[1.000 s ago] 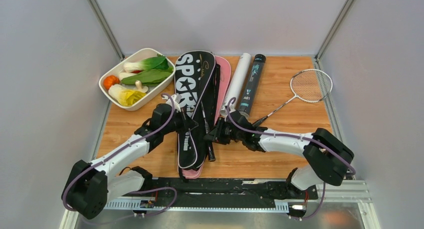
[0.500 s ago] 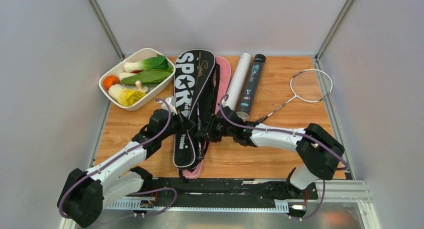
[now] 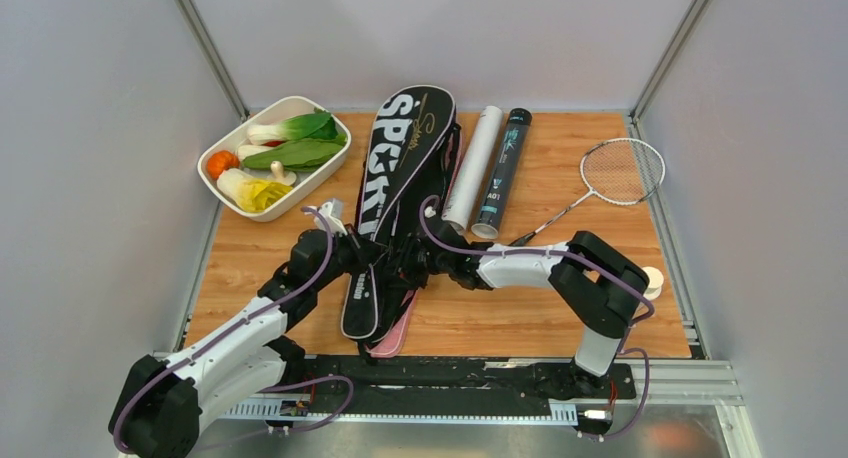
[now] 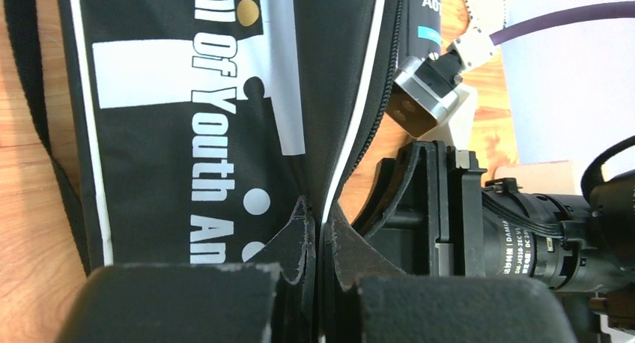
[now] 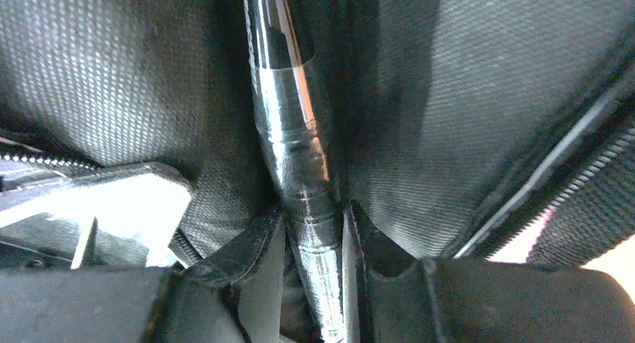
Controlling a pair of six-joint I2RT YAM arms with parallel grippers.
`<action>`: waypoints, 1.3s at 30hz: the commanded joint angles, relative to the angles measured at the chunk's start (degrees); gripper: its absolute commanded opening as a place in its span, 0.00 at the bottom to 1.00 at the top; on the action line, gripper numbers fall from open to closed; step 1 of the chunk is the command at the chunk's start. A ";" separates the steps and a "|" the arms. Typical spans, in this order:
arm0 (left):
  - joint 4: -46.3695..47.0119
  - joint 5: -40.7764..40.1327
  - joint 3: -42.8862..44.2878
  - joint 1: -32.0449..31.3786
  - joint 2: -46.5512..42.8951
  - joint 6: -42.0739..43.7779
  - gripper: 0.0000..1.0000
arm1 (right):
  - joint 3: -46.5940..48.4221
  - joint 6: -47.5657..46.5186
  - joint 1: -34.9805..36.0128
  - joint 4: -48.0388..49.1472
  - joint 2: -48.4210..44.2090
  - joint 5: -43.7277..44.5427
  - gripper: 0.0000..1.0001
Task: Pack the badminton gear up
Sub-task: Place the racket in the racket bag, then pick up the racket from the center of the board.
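The black "SPORT" cover [image 3: 405,153] lies tilted at the table's centre over a pink cover [image 3: 397,328]. My left gripper [image 3: 358,255] is shut on the black cover's white-piped edge [image 4: 352,148], with the jaws [image 4: 322,227] closed on the fabric. My right gripper [image 3: 412,263] reaches into the cover's open side and is shut on a shiny black racket handle [image 5: 296,141]; the cover's mesh lining [image 5: 464,96] surrounds the gripper [image 5: 314,219]. A white tube [image 3: 470,168] and a black tube [image 3: 503,168] lie beside the cover. A silver racket [image 3: 620,171] lies at the right. No shuttlecocks show.
A white dish of vegetables [image 3: 275,158] stands at the back left. A small white bottle with a tan cap [image 3: 652,280] stands by the right edge. Grey walls close in the table on three sides.
The black cover's head end has risen and swung to the right, hiding most of the pink cover. My right gripper has moved left, deeper into the cover. The left gripper has hardly moved and still holds the edge.
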 commanded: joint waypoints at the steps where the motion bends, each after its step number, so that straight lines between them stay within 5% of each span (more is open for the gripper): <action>1: -3.09 15.21 -3.06 -3.14 -1.95 -4.00 0.00 | 1.17 15.04 -5.02 17.50 1.13 20.70 0.17; 8: -5.94 10.88 -3.30 -3.14 -3.77 -4.98 0.00 | 9.47 7.85 -4.69 14.15 8.21 15.97 0.24; 17: -15.72 -0.65 1.14 -3.14 -3.82 -4.94 0.00 | 10.50 -12.86 -4.58 -2.66 -3.78 13.84 0.76; 23: -19.76 -5.79 5.28 -3.13 -1.78 -4.81 0.00 | 2.71 -22.92 -4.87 -14.05 -17.08 14.44 0.77; 30: -22.33 -9.66 7.53 -3.14 1.79 -4.92 0.00 | -8.97 -16.57 -8.36 -20.02 -37.72 27.56 0.76; 35: -22.31 -8.58 7.93 -3.14 1.78 -4.94 0.00 | -9.06 -11.93 -20.30 -31.90 -40.76 32.75 0.78; 39: -23.40 -9.11 8.35 -3.15 0.33 -4.20 0.00 | -6.28 -6.95 -33.19 -43.28 -36.71 28.28 0.74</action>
